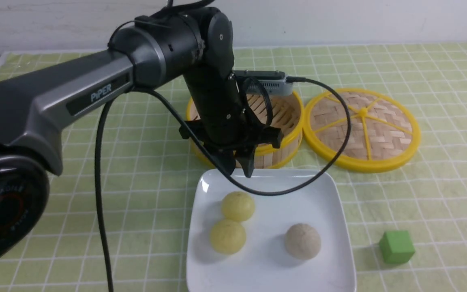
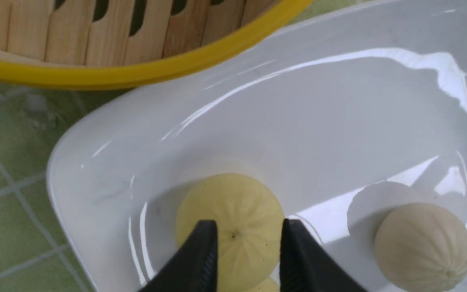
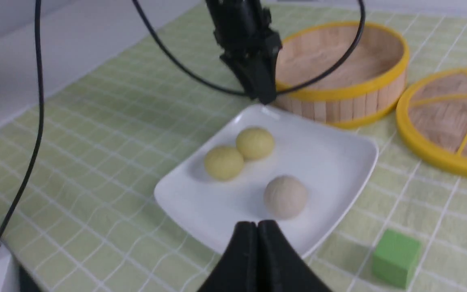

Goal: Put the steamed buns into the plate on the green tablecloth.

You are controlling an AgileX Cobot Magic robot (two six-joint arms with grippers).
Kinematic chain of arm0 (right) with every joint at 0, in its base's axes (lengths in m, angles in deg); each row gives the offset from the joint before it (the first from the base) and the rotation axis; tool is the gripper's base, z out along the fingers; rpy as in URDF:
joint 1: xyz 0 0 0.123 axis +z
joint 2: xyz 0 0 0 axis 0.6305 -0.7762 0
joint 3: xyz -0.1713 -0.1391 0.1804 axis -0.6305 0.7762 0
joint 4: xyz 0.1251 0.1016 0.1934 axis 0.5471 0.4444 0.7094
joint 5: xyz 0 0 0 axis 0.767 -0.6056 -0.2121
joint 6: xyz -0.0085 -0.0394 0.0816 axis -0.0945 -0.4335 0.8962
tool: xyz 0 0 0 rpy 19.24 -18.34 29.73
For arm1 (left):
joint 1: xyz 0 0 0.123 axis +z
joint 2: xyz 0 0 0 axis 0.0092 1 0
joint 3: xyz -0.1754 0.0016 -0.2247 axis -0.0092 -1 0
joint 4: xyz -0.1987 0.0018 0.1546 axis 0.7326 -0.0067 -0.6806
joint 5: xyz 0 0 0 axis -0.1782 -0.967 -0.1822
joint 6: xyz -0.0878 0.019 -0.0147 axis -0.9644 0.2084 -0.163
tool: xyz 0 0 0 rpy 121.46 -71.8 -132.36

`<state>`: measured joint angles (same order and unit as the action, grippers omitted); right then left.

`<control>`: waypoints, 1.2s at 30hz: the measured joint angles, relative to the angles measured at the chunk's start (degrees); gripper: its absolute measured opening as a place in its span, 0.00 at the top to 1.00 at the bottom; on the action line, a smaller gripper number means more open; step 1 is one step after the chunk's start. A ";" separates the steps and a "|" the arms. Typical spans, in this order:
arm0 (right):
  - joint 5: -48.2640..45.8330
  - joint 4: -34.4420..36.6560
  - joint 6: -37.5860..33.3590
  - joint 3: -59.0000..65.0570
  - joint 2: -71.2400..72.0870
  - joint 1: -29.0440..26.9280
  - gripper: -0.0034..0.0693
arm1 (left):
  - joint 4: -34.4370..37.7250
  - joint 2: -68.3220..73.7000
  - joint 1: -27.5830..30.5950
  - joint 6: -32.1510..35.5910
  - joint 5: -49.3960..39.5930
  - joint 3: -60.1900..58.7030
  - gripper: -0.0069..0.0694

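Observation:
All three steamed buns lie in the white square plate [image 1: 278,194] on the green tablecloth [image 1: 432,194]: two pale yellow ones [image 1: 238,206] [image 1: 228,236] touching each other, and a beige one [image 1: 303,241] apart to the right. My left gripper [image 1: 237,167] hangs open and empty above the plate's far edge. In the left wrist view its fingertips [image 2: 209,233] frame the farther yellow bun lying below, with the beige bun [image 2: 422,245] off to one side. My right gripper [image 3: 258,224] is shut on nothing, high above the table.
An empty bamboo steamer [image 1: 284,117] with a yellow rim stands just behind the plate, and its woven lid [image 1: 363,125] lies flat to its right. A green cube [image 1: 396,246] sits on the cloth right of the plate. The left arm's cable loops over the plate.

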<state>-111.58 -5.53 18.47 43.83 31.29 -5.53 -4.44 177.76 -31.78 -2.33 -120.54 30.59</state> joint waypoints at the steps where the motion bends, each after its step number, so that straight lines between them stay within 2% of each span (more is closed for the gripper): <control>1: 2.92 -0.56 0.00 1.72 0.05 0.00 0.96 | -0.21 0.00 0.00 0.22 -0.07 0.00 0.66; 2: 7.23 -1.11 0.00 4.42 -0.03 0.00 0.96 | -0.59 0.00 0.00 0.55 -0.12 0.00 0.74; 3: 7.23 -1.06 0.00 4.83 -0.03 0.00 0.96 | -0.73 0.00 0.00 0.68 -0.18 0.00 0.75; 4: 12.10 -1.33 0.00 7.51 -0.24 0.00 0.96 | -0.98 0.00 0.00 1.13 -0.17 0.00 0.83; 7: 19.48 -1.38 0.00 12.30 -0.30 0.00 0.96 | -1.31 0.00 0.00 1.48 -0.17 0.00 0.91; 12: 25.06 -1.38 -0.19 15.85 -0.30 0.00 0.96 | -1.39 0.00 0.00 1.53 -0.17 0.00 0.91; 19: 25.07 -0.14 -6.06 15.93 -0.30 0.00 0.96 | -1.39 0.00 0.00 1.53 -0.17 0.00 0.91; 36: 25.16 0.40 -7.11 15.97 -0.30 0.00 0.96 | -1.84 0.00 0.00 1.53 -0.41 0.00 0.91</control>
<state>-86.42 -5.13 11.36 59.80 30.99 -5.53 -6.28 177.76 -31.78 -0.81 -120.95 30.59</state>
